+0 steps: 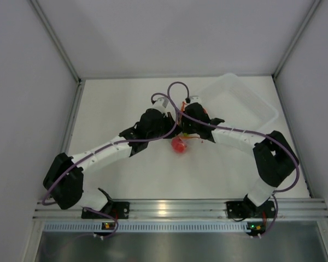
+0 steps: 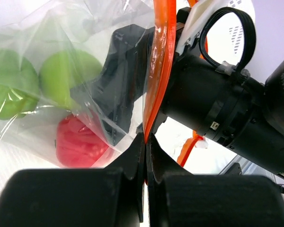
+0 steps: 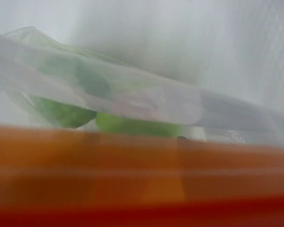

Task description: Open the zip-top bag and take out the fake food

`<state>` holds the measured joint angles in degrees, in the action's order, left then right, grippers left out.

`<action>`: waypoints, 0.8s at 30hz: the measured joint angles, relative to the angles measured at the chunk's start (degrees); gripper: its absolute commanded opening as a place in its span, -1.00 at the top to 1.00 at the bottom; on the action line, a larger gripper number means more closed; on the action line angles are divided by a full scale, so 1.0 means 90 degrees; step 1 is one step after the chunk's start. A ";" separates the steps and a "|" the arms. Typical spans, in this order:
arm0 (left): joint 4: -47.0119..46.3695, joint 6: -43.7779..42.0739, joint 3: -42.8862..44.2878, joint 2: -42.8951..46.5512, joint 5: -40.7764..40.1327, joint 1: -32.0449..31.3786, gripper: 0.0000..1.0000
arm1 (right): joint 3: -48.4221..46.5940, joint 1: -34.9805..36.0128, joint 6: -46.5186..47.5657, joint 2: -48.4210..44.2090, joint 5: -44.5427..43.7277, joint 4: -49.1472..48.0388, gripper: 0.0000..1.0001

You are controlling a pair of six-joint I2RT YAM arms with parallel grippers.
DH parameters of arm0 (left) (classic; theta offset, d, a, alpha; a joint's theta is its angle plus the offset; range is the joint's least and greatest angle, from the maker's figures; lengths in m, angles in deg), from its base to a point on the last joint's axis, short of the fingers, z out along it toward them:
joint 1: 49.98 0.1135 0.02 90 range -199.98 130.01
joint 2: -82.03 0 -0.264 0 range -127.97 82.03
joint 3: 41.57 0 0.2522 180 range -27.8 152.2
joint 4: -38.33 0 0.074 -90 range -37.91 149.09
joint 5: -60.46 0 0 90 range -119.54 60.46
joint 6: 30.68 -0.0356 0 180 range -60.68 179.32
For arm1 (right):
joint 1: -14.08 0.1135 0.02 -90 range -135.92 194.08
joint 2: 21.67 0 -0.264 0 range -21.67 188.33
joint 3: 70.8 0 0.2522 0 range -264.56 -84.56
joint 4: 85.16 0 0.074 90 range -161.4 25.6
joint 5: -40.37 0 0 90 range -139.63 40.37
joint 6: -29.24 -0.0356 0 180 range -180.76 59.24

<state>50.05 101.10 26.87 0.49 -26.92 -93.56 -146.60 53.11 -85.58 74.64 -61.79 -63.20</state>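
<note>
Your left gripper (image 2: 146, 142) is clamped flat on the orange zip strip (image 2: 159, 61) of the zip-top bag (image 2: 61, 42), jaws pressed together with only the strip's lower end between them. That is a thin hold on slick plastic. Pull hard or off-line and the strip could slide out, and the bag would drop with its mouth open. Your right gripper (image 1: 187, 120) sits right across from it, close against the same strip, but its jaws are part open and not gripping it. Its own camera shows only a blurred orange band with the bag behind. If your left gripper has caught both lips of the zip rather than one, pulling apart is likely to stretch or tear the bag, not open it wider. The fake food is all inside: two green balls (image 2: 66, 78) and one red ball (image 2: 78, 142), bunched together, the red one nearest your left gripper. Their weight probably drags on the strip, and if the mouth opens wider suddenly they could spill and roll across the table (image 1: 126, 180). Further out, the clear tub (image 1: 265, 102) stands just behind your right wrist, so a wide swing that way could knock it. The purple cables (image 1: 177, 83) loop over both wrists and cross there, so watch that they don't snag as the arms part.
</note>
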 measured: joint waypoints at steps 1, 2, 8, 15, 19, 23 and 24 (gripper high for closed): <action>-0.0002 -0.0015 0.0015 0.0029 0.0015 0.0000 1.00 | -0.0002 -0.0002 -0.0044 -0.0066 0.0000 -0.0002 -0.35; -0.0002 -0.0024 0.0039 0.0046 0.0022 0.0005 1.00 | -0.0039 -0.0005 -0.0066 -0.0100 0.0000 0.0036 -0.36; -0.0049 -0.0041 0.0141 0.0051 0.0153 0.0085 1.00 | -0.0758 -0.0017 -0.0019 0.0117 0.0015 0.0138 -0.42; -0.0046 -0.0027 0.0141 0.0044 0.0330 0.0211 1.00 | -0.1251 -0.0019 0.0289 0.0772 0.0034 0.0357 -0.45; -0.0041 0.0024 0.0138 0.0044 0.0330 0.0257 1.00 | -0.1399 -0.0019 0.0432 0.1039 0.0061 0.0498 -0.44; -0.0046 0.0056 0.0138 0.0029 0.0352 0.0321 1.00 | -0.1460 -0.0019 0.0512 0.1209 0.0153 0.0556 -0.45; -0.0046 0.0061 0.0134 0.0015 0.0355 0.0340 1.00 | -0.1501 -0.0019 0.0525 0.1270 0.0175 0.0566 -0.45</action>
<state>49.63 101.64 28.07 0.63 -23.73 -90.50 -160.11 52.93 -80.86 86.07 -60.22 -58.10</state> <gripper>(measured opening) 0.024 0.724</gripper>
